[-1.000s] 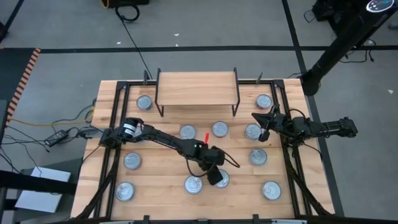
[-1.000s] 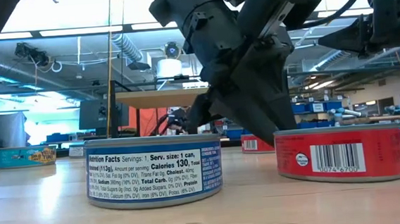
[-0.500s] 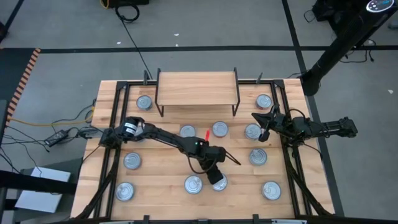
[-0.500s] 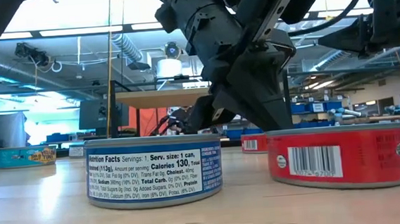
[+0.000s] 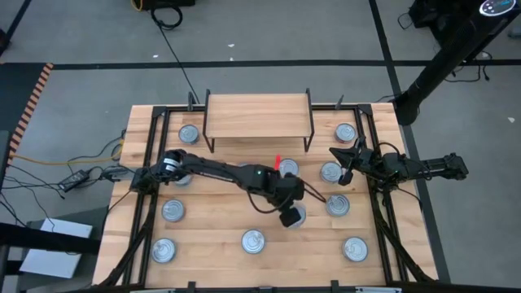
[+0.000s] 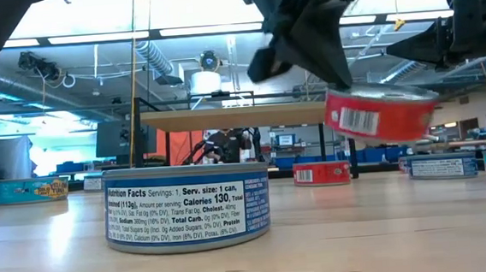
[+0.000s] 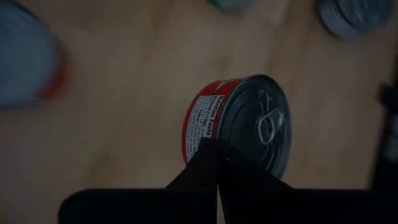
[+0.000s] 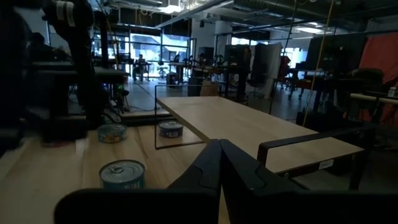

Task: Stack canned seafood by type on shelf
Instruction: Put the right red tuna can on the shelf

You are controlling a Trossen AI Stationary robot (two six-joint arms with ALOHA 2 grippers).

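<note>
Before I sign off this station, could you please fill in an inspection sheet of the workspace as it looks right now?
Surface: light-wood slatted tabletop with black rails.
Job's things: low light-wood shelf on thin black legs, top bare; round silver-topped tins scattered on the table, among them a blue-labelled tin; one red-labelled tin lifted off the table, tilted.
Clutter: nothing seen.
Grippers: left pincer shut on the red-labelled tin's rim, mid-table; right pincer shut, empty, waiting at the right edge.
Cables: black cable crossing the floor behind the table; a power brick with cords at the left.
Surroundings: grey floor, open workshop beyond.
</note>
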